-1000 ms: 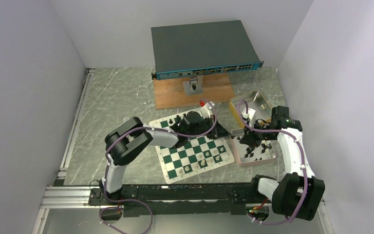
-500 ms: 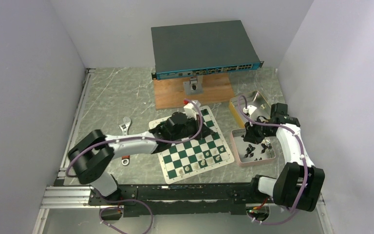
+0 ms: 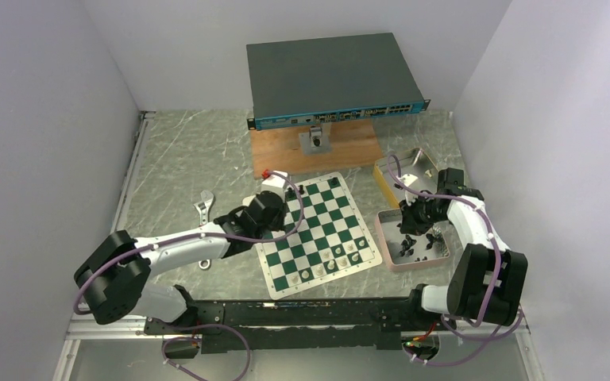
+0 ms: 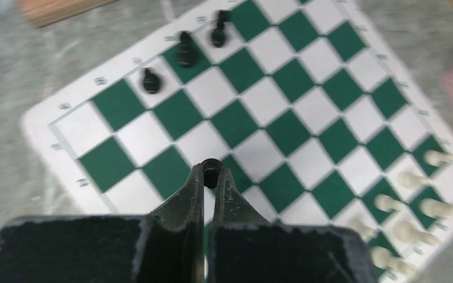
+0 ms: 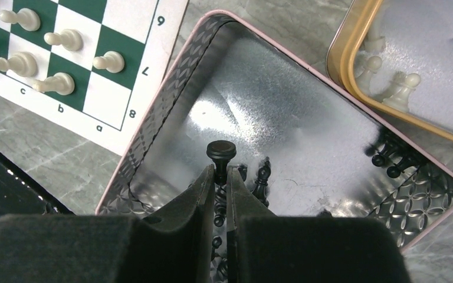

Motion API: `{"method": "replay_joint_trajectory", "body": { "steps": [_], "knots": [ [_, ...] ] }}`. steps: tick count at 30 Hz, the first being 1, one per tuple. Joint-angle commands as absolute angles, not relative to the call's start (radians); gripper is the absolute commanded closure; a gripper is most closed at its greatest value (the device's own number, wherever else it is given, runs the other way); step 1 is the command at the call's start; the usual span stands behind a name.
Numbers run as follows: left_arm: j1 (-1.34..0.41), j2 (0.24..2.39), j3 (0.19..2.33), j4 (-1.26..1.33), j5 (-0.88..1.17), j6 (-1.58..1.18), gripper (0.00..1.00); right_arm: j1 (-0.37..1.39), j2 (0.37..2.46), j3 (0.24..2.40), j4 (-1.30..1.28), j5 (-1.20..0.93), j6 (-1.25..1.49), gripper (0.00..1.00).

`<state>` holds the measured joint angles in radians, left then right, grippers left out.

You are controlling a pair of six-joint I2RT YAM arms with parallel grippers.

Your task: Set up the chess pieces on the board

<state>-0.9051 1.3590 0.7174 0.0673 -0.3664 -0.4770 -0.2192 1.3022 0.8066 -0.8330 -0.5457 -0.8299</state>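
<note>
Three black chess pieces [image 4: 184, 50] stand on the board [image 4: 283, 127], close to its far left corner. The board is a thin mat of green and white squares. It lies flat in the middle of the surface [image 3: 183, 159], a bit closer to the near edge, and it is turned a little. White pieces [image 4: 416, 180] stand along the side of the board nearest the arms.

The left hand [image 4: 210, 177] is above the board, near its left side. Its two fingers are squeezed together on one small black piece [image 4: 210, 167]. The picture is fuzzy there, but that piece does not touch the board.

Just beside the board, toward the right edge of the surface, sits a pink tray [image 5: 164, 112] with a shiny bottom. More black pieces [image 5: 389, 162] lie in it. The right hand [image 5: 221, 171] is over this tray. It pinches a black pawn [image 5: 221, 152] by the neck, and the flat base pokes out past the fingertips.

A yellow tin [image 5: 349, 36] sits right next to the tray, on its far side. Some loose white pieces [image 5: 402, 88] lie inside it.

A wrench [image 3: 203, 208] lies on the surface to the left of the board. By the far edge there is a wooden plank [image 3: 286, 155] with a big grey box [image 3: 333, 75] on top.
</note>
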Motion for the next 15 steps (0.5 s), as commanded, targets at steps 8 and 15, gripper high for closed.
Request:
{"method": "replay_joint_trajectory", "body": {
  "steps": [8, 15],
  "knots": [
    [-0.671, 1.338, 0.647, 0.097, -0.398, -0.457, 1.00, -0.216, 1.314, 0.808, -0.801, -0.531, -0.815, 0.90],
    [-0.576, 1.423, 0.682, 0.140, -0.337, -0.463, 1.00, -0.216, 1.321, 0.807, -0.799, -0.533, -0.816, 0.90]
  ]
}}
